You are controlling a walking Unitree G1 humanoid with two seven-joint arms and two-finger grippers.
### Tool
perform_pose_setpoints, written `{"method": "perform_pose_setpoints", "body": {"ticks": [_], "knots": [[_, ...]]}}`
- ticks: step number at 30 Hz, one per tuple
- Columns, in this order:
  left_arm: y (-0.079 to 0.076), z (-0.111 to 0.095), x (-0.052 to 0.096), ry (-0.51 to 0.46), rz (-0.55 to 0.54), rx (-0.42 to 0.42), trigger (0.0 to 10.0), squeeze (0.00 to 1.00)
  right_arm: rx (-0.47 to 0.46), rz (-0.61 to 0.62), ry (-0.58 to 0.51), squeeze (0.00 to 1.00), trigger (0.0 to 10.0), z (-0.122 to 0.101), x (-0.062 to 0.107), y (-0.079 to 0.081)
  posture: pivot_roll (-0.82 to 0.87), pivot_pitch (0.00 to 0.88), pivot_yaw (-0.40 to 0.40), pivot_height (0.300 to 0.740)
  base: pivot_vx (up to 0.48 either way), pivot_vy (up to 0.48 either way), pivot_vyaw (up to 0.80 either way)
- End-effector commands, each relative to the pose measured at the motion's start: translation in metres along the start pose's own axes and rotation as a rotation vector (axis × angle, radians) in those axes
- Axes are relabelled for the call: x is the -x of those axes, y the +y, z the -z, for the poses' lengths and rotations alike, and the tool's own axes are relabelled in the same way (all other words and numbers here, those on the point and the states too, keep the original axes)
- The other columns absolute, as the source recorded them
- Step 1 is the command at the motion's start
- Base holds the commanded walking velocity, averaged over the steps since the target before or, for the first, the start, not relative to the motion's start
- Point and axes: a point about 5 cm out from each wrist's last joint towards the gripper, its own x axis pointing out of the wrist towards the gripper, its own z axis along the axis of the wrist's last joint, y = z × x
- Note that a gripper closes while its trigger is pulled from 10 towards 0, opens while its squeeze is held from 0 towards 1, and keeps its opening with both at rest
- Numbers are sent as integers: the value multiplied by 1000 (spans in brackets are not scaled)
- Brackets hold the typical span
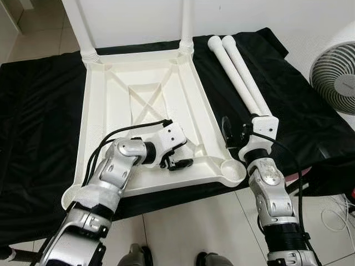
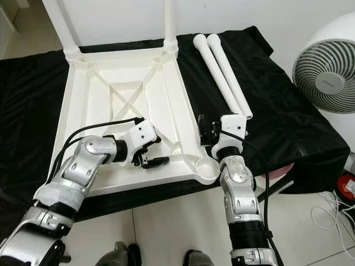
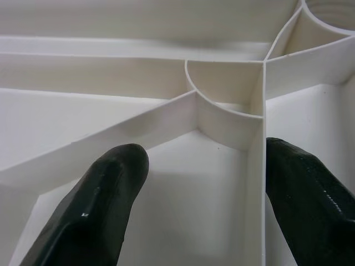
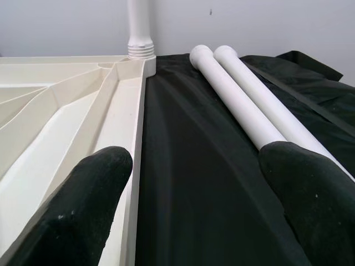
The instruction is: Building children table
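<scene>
Right gripper [image 4: 194, 205] open, loose table legs [image 4: 244, 105] just beyond.

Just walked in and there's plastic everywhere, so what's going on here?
The robot is putting together a white children's table. The tabletop lies upside down on a black cloth, with two legs already standing in its far corners. Two loose legs lie on the cloth beside it. The left pincer is open over the ribs near an empty corner socket; the right pincer is open, pointing at the loose legs.
</scene>
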Motion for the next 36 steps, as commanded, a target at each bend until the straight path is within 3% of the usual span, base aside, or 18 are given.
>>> {"method": "perform_pose_setpoints", "body": {"ticks": [1,14,18,20,22,23,24,26,27,30,32,36], "knots": [[28,9,10,37,-447,6,10000,0,4,1,1,0,10000,0,2,1,-103,139,45,740,0,0,0],[51,10,19,60,-559,-11,10000,0,2,4,3,0,10000,0,5,1,-105,144,51,740,0,0,0],[52,8,20,50,-559,-7,10000,0,2,3,3,0,10000,0,5,2,-105,144,51,740,0,0,0],[45,-2,19,-20,-477,2,10000,0,5,1,5,0,10000,1,5,1,-109,151,52,740,0,0,0],[45,-2,19,-20,-477,2,10000,0,5,1,5,0,10000,1,5,1,-109,151,52,740,0,0,0],[34,-12,20,-96,-376,14,10000,0,7,8,7,0,10000,0,3,-1,-109,151,52,740,0,0,0],[34,-12,20,-96,-376,14,10000,0,7,8,7,0,10000,0,3,-1,-109,151,52,740,0,0,0],[16,-25,22,-202,-227,27,10000,0,18,20,10,0,10000,0,-1,-6,-106,151,52,740,0,0,0],[16,-25,22,-202,-227,27,10000,0,18,20,10,0,10000,0,-1,-6,-106,151,52,740,0,0,0],[-3,-41,27,-311,-77,73,10000,0,60,81,37,0,10000,-1,-17,-21,-106,151,52,740,0,0,0],[-2,-44,27,-339,-96,107,10000,0,81,109,49,0,10000,-1,-23,-26,-99,158,55,740,0,0,0],[13,-49,26,-380,-265,186,10000,0,106,164,57,0,10000,-7,-41,-35,-89,177,62,740,0,0,0]]}}
